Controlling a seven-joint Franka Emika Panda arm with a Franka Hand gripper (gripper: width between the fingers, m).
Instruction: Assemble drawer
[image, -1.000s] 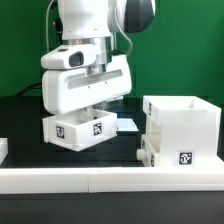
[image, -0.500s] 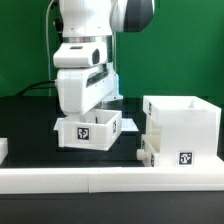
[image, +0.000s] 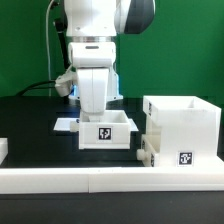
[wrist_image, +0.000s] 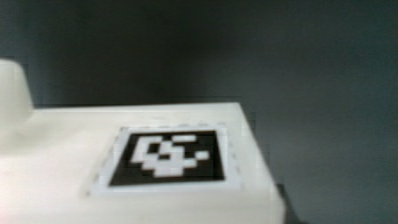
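Observation:
A shallow white drawer tray (image: 106, 131) is held in the air above the black table, its tagged wall facing the exterior camera. My gripper (image: 97, 113) reaches down into it from above and appears shut on one wall; the fingertips are hidden behind the tray. The tall white housing (image: 182, 122) stands at the exterior view's right, a tag on its front. A second tray (image: 147, 151) sticks out low on the housing's left side. In the wrist view the tray's white surface and tag (wrist_image: 169, 156) fill the frame's lower left up close; no fingers show there.
The long white border rail (image: 100, 180) runs along the front. A flat white board (image: 66, 124) lies behind the tray at the exterior view's left. A small white part (image: 3, 150) sits at the left edge. A green wall stands behind.
The tray has turned and moved toward the exterior view's right along with my gripper. Its tagged wall now faces the camera squarely, closer to the housing.

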